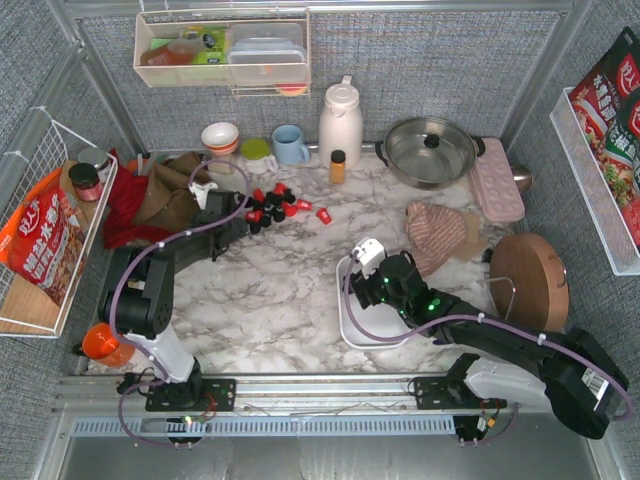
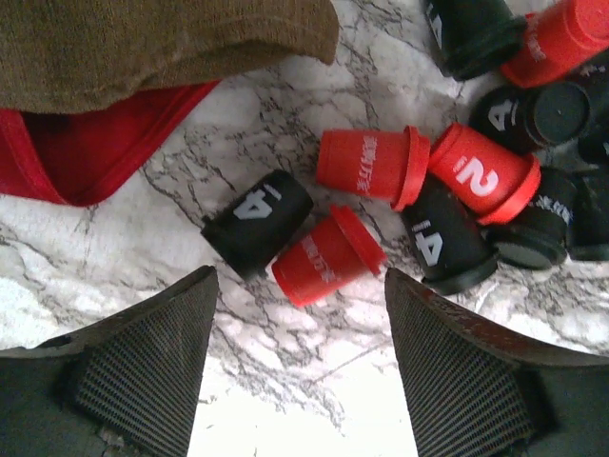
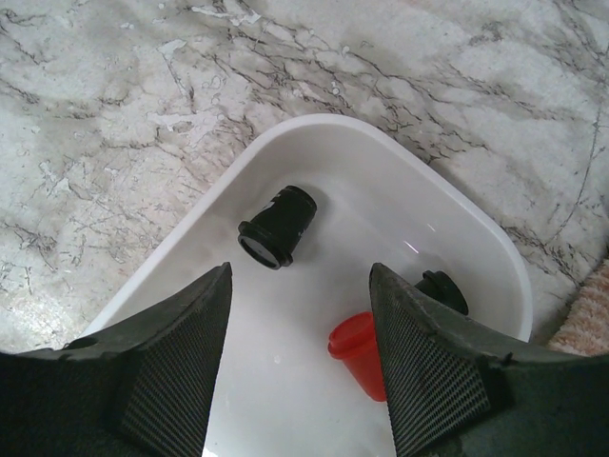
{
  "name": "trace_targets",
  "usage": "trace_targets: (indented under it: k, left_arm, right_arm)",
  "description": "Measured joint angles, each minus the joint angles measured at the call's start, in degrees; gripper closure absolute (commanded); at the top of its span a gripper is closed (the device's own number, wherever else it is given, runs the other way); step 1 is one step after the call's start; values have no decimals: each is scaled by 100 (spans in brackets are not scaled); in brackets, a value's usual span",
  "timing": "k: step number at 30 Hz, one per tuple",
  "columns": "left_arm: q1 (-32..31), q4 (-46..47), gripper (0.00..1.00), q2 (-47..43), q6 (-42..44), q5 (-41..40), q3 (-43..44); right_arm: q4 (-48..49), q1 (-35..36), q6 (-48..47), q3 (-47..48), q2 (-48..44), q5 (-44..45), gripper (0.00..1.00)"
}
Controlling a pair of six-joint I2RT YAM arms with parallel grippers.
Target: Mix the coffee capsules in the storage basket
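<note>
Red and black coffee capsules (image 1: 275,205) lie in a loose pile on the marble at the back left, and one red capsule (image 1: 323,214) sits apart to their right. My left gripper (image 1: 243,220) is low just in front of the pile. In the left wrist view the left gripper (image 2: 300,381) is open over bare marble, with a red capsule (image 2: 328,255) and a black capsule (image 2: 257,221) just beyond its fingertips. The white storage basket (image 1: 343,310) lies under my right gripper (image 1: 362,288). That gripper (image 3: 300,371) is open above it, holding nothing. Inside lie a black capsule (image 3: 278,227), a red capsule (image 3: 360,354) and another black capsule (image 3: 443,290), half hidden by a finger.
Brown and red cloths (image 1: 150,195) lie left of the pile. An amber bottle (image 1: 338,166), white jug (image 1: 340,120), blue mug (image 1: 290,145) and pot (image 1: 430,150) line the back. A striped cloth (image 1: 440,235), pink box (image 1: 495,178) and wooden board (image 1: 528,282) sit right.
</note>
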Motion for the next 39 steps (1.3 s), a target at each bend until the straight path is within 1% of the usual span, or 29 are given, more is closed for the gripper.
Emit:
trace_targets:
  k: [3, 8, 16, 23, 26, 28, 31, 32, 37, 39]
  left_arm:
    - [48, -44, 26, 238, 0, 28, 210]
    - [52, -66, 33, 525, 2, 295, 448]
    - [59, -87, 35, 732, 42, 697, 511]
    - [59, 155, 49, 732, 63, 796, 389]
    - [59, 232, 52, 715, 101, 979, 323]
    - [59, 238, 51, 656, 107, 1095, 262]
    - [57, 188, 42, 540, 125, 1272, 164]
    - [52, 138, 41, 487, 149, 1333, 129]
    - [48, -85, 36, 273, 234, 1486, 0]
    - [37, -225, 37, 164, 271, 1504, -55]
  right_arm:
    - [15, 0, -15, 0, 70, -22, 36]
    - [17, -2, -22, 0, 125, -155, 36]
    - [15, -7, -48, 0, 192, -216, 36]
    - [17, -7, -59, 0, 166, -258, 36]
    - [13, -17, -59, 0, 151, -258, 36]
    - [15, -17, -57, 0, 142, -258, 36]
    - [13, -26, -57, -2, 131, -256, 36]
    - [11, -26, -57, -2, 131, -256, 36]
    - [13, -33, -37, -2, 146, -258, 36]
    - [13, -35, -35, -2, 173, -258, 36]
